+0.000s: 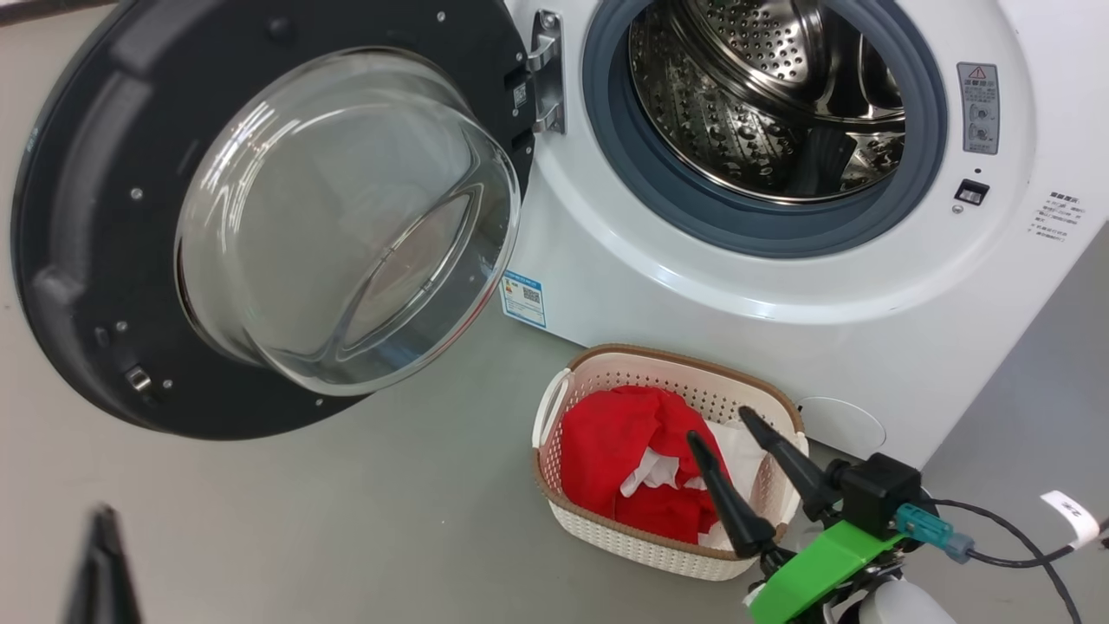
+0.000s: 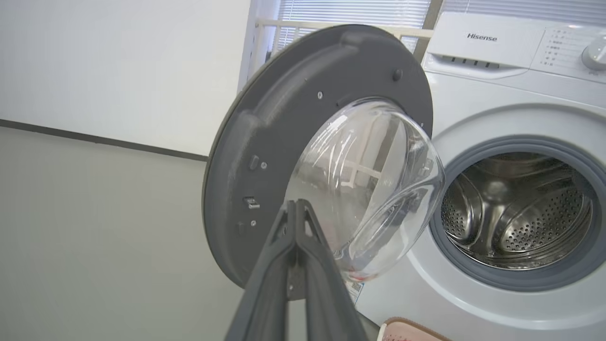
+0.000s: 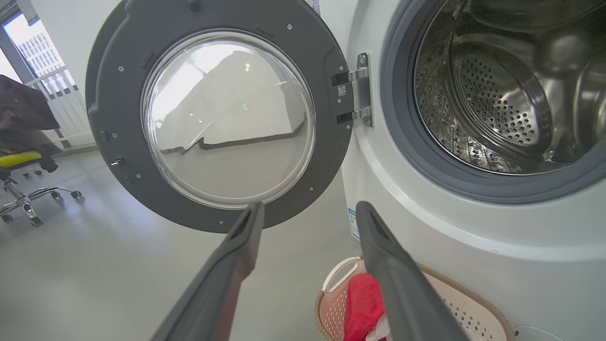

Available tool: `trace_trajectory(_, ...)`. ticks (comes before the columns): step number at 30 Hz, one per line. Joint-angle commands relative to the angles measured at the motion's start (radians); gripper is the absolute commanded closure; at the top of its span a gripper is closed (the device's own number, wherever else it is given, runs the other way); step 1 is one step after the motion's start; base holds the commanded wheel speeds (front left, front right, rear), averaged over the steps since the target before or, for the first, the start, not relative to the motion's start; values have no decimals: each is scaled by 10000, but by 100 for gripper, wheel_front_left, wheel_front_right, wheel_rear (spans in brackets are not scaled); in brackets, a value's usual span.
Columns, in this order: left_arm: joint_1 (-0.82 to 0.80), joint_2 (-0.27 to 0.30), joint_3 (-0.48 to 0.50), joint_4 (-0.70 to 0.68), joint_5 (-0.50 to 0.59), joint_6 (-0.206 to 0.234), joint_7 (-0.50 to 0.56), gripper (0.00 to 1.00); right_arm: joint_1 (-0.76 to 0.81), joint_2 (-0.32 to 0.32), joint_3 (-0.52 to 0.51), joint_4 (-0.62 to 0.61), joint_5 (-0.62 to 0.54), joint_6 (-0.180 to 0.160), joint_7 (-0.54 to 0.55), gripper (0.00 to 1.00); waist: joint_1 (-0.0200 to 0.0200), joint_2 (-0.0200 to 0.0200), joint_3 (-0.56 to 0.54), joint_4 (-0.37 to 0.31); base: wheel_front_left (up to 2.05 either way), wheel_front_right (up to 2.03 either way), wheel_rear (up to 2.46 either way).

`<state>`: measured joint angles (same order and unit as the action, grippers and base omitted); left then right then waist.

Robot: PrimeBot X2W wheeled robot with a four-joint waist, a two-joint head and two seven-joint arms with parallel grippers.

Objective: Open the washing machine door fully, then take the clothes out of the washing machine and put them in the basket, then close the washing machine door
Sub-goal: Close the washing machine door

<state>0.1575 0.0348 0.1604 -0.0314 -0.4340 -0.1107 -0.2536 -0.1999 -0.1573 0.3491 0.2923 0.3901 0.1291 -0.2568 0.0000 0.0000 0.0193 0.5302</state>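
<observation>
The washing machine [image 1: 780,286] stands with its steel drum [image 1: 762,95] bare, and the washing machine door [image 1: 260,217] is swung wide to the left on its hinge [image 1: 546,69]. On the floor in front sits the basket [image 1: 667,555], holding red and white clothes [image 1: 624,451]. My right gripper [image 1: 723,425] hangs open just above the basket's near right side, nothing between its fingers. My left gripper [image 2: 296,204] is shut and empty in the left wrist view, pointing at the door [image 2: 284,156] from some way off; its finger [image 1: 104,563] shows at the lower left of the head view.
Grey floor spreads left of the basket and under the door. In the right wrist view an office chair [image 3: 23,180] stands far left by a window. A cable [image 1: 1005,537] trails from my right wrist. A white wall lies behind the door.
</observation>
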Motion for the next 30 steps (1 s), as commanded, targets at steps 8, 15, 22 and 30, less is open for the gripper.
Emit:
trace_trajectory(8,-2491,1327,1204,-1749,101,-194,-82,100,460,92,-272,-526,-23,16,-49,0,0,0,5,-102,0,0,0)
trace_trajectory(15,-4963,3578,1527,-633,-1912,-197,-82,100,882,237,-788,-810,-227,16,-49,0,0,0,77,-213,0,0,0)
trace_trajectory(22,-7246,5590,725,3816,-5923,-198,972,100,1277,387,-1221,-1090,-462,16,-49,0,0,0,301,-390,0,0,0)
trace_trajectory(30,-8772,7117,-562,7029,-7897,-198,2962,100,924,295,-1233,-1148,-712,16,-49,0,0,0,996,-724,0,0,0)
